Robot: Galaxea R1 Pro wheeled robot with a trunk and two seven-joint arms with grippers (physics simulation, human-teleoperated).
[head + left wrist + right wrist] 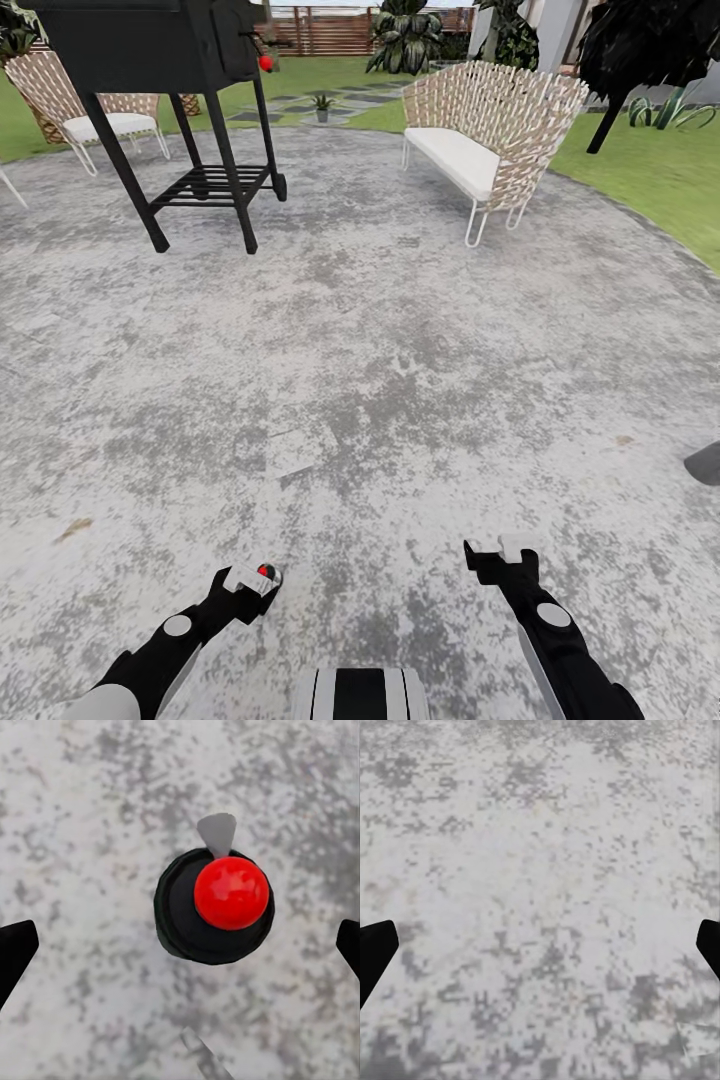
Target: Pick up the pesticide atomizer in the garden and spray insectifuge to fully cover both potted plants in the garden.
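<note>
The pesticide atomizer (pixel 187 934) is seen from above in the left wrist view: a round dark body, a red ball on top and a whitish spout. My left gripper (pixel 184 945) is open, its black fingers (pixel 16 949) far apart on either side and not touching the bottle. In the head view the red top (pixel 265 572) shows right at the tip of my left gripper (pixel 252 578), low over the grey patio (pixel 380 340). My right gripper (pixel 505 548) is open over bare stone, as its wrist view (pixel 540 949) shows. One small potted plant (pixel 322 103) stands far back on the stepping stones.
A black grill (pixel 170 60) on legs stands ahead to the left, with a wicker chair (pixel 95 105) behind it. A wicker sofa (pixel 485 140) stands ahead to the right. Lawn (pixel 650 170) borders the patio, with a wooden fence (pixel 325 30) at the back. A dark shape (pixel 705 463) juts in at the right edge.
</note>
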